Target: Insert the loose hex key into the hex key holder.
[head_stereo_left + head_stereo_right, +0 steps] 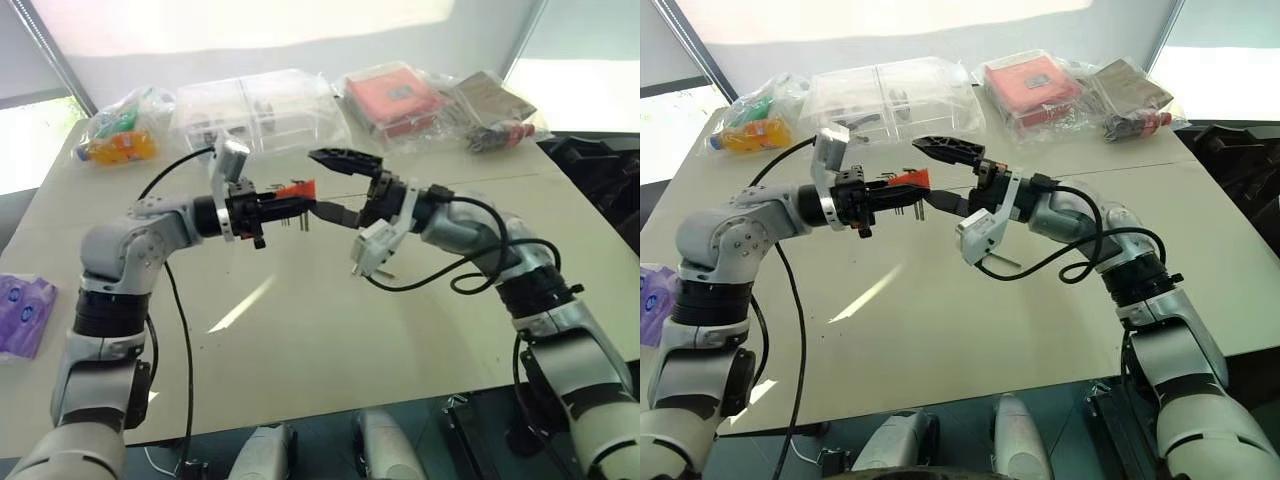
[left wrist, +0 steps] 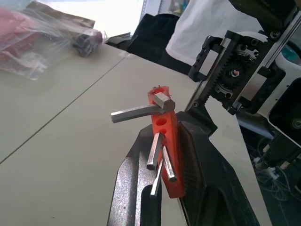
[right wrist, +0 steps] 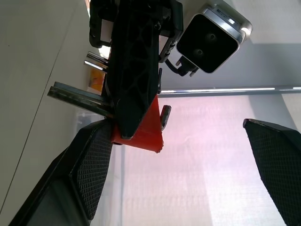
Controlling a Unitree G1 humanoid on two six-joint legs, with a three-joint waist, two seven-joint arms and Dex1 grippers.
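My left gripper (image 1: 275, 207) is shut on the hex key holder (image 1: 297, 189), a small red-orange block held level above the table and pointing right. Several thin metal keys stick out of its side (image 2: 157, 160). The loose hex key (image 2: 136, 112), an L-shaped grey rod, lies on the table below my right gripper, partly hidden. My right gripper (image 1: 332, 186) faces the holder from the right, open wide. One finger (image 1: 340, 160) is above the holder's tip and the other (image 1: 335, 212) is just below it, close beside the holder (image 3: 141, 129). Nothing is gripped between them.
Along the table's far edge lie clear plastic boxes (image 1: 255, 105), a flat red-orange box in clear plastic (image 1: 395, 100), a bag of dark items (image 1: 495, 115) and a bag with orange and green things (image 1: 120, 135). A purple pack (image 1: 25, 310) lies at the left edge. Bare tabletop (image 1: 300, 330) lies below both grippers, but for the loose hex key.
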